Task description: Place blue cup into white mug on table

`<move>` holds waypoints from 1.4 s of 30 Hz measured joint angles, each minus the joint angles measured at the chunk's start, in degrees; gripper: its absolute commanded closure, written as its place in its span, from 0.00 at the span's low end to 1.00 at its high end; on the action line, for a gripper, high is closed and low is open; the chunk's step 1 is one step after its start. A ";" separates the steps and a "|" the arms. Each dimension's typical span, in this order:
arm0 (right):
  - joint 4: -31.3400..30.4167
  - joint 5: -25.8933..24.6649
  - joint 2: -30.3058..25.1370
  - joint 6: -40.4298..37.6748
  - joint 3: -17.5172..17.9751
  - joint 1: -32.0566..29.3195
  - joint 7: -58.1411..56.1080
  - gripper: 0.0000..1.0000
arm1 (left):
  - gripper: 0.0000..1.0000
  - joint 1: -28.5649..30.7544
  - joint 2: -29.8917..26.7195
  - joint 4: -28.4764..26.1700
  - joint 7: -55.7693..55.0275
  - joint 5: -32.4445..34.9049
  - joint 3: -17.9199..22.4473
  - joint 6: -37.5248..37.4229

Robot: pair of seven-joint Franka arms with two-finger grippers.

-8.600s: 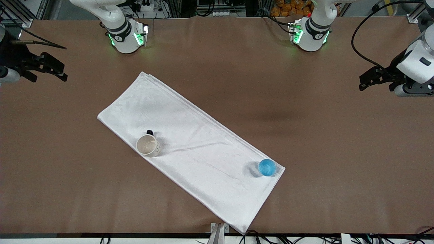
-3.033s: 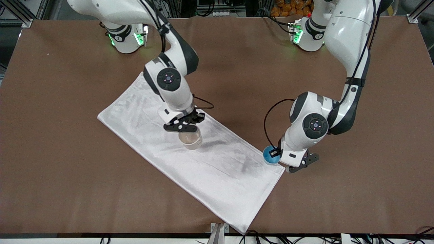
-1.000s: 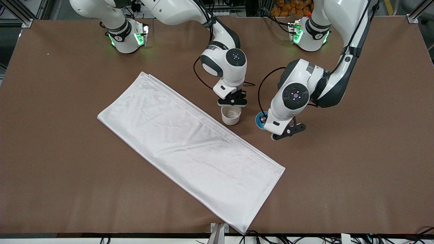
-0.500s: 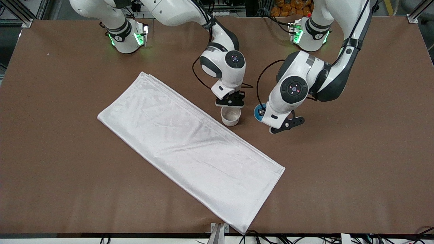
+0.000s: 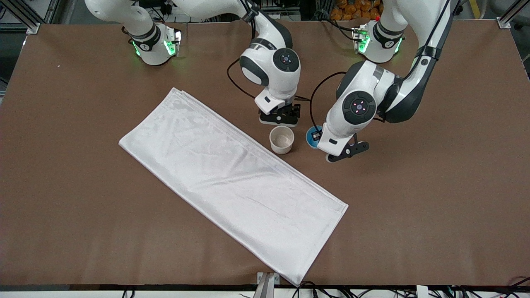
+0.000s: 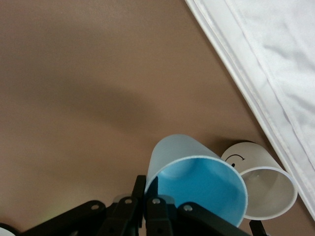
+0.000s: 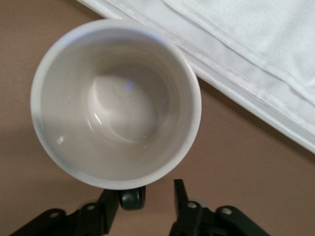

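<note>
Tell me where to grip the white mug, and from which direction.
Grip the white mug by its rim wall, coming straight down from above. It stands upright on the table with its mouth open and empty, so one finger can go inside and one outside. Avoid the side toward the white cloth, whose edge lies close; the small dark handle can also be pinched.

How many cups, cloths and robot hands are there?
Cups: 2, the blue cup and the white mug.
Cloths: 1, the cloth.
Robot hands: 2, the left gripper and the right gripper.
Total: 5
</note>
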 measured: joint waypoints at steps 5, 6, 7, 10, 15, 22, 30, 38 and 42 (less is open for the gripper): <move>0.22 -0.03 -5.78 -7.47 -0.25 -1.81 -4.79 0.00 | 1.00 -0.40 0.18 -0.32 -3.46 -0.02 -1.06 3.70; 0.28 -0.03 -7.10 -9.03 -0.34 -2.59 -6.61 0.00 | 1.00 -0.68 0.27 -0.41 -4.19 -0.03 -1.19 4.49; 0.31 -0.03 -8.09 -10.14 -0.37 -3.30 -7.97 0.00 | 1.00 -0.92 0.36 -0.46 -4.76 -0.03 -1.26 4.98; 0.37 -0.03 -11.52 -13.40 -0.53 -6.50 -12.09 0.00 | 1.00 -1.74 0.67 -0.65 -6.38 -0.03 -1.43 6.40; 0.38 -0.06 -15.96 -16.02 -0.67 -12.13 -18.45 0.00 | 1.00 -2.95 1.18 -0.91 -8.63 -0.03 -1.49 8.43; 0.59 -0.37 -20.80 -20.67 -0.89 -19.13 -30.18 0.00 | 1.00 -5.42 2.61 -1.31 -13.71 -0.05 -1.56 10.98; 2.71 -0.47 -23.68 -26.14 -1.07 -27.14 -40.27 0.00 | 1.00 -6.05 2.25 -3.68 -15.07 -0.05 -2.48 13.01; 4.92 -0.52 -23.97 -27.44 -1.26 -32.39 -46.61 0.00 | 1.00 -6.06 0.17 -8.01 -15.13 -0.06 -3.20 17.36; 5.43 -0.55 -24.51 -27.47 -1.44 -34.43 -48.04 0.00 | 1.00 -6.04 0.02 -8.50 -15.18 -0.06 -3.22 19.98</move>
